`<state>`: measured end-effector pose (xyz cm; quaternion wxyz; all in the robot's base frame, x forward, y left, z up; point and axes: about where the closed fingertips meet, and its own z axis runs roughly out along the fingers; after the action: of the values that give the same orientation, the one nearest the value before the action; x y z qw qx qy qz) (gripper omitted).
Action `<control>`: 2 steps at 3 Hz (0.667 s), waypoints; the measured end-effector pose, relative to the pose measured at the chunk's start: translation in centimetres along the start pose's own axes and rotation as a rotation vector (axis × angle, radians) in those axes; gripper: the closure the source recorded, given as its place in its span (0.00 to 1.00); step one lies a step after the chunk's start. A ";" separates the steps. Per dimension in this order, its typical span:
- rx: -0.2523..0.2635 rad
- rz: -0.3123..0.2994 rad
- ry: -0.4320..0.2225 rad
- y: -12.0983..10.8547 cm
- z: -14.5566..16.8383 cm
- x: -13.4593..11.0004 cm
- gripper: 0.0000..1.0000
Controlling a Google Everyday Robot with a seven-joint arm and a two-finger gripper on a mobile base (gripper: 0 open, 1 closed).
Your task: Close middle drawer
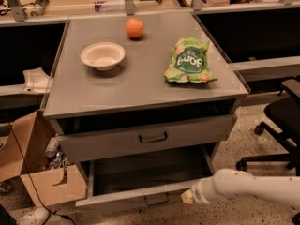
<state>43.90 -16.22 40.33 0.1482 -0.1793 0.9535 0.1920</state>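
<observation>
Down at the lower right, my arm (248, 189) comes in low and my jaws sit right at the right end of the middle drawer (140, 172) front, can't tell if they're wide or narrow tbh. That drawer sticks well out below the top drawer (140, 142). Up on the bench (140, 86): bowl (103, 55), orange (135, 28), green chip bag (189, 62).
</observation>
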 end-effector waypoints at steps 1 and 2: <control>-0.001 -0.031 -0.019 0.8 0.9 -1.6 1.00; -0.001 -0.031 -0.019 0.8 0.9 -1.6 1.00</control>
<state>45.17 -14.72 40.34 0.1600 -0.1922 0.9490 0.1918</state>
